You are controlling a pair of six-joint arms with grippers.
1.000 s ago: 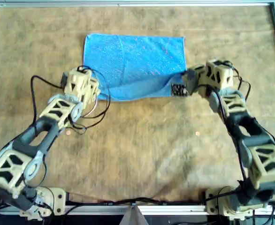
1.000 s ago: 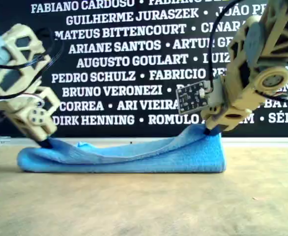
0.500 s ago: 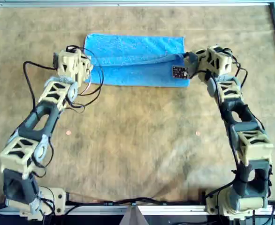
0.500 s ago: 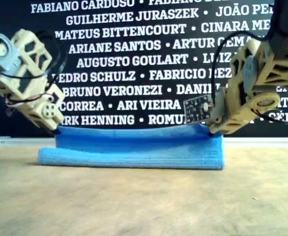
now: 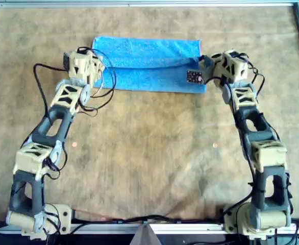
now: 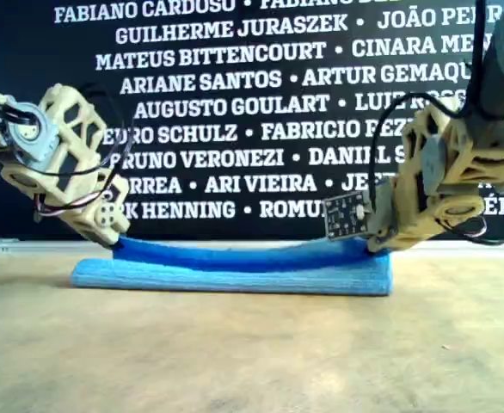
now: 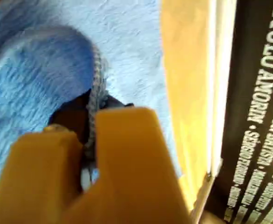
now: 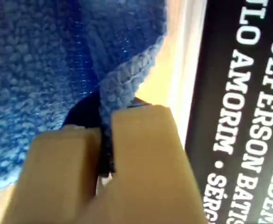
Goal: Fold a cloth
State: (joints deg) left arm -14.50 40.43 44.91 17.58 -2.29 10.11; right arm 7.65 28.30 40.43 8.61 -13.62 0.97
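Cloth (image 5: 149, 64): lying toward 12 o'clock on the counter (image 5: 149, 153) in the overhead view, already doubled into a wide band, long axis running 9 to 3 o'clock.
Left gripper (image 7: 91, 126): pinching the hem at the band's 9 o'clock end, fingers (image 7: 127, 154) clamped together on the cloth.
Right gripper (image 8: 106, 126): pinching the upper layer at the 3 o'clock end, fingers (image 8: 143, 149) likewise clamped on the cloth.
Held edge: sagging between the two grips in the exterior view, riding just above the lower layer (image 6: 235, 277), higher at both ends.
Key relation: far hem lying toward 12 o'clock of both grips, near fold toward 6 o'clock; both arms equally near, one per end.
Likely next: carrying the held edge on toward 12 o'clock, lowering evenly, then releasing.
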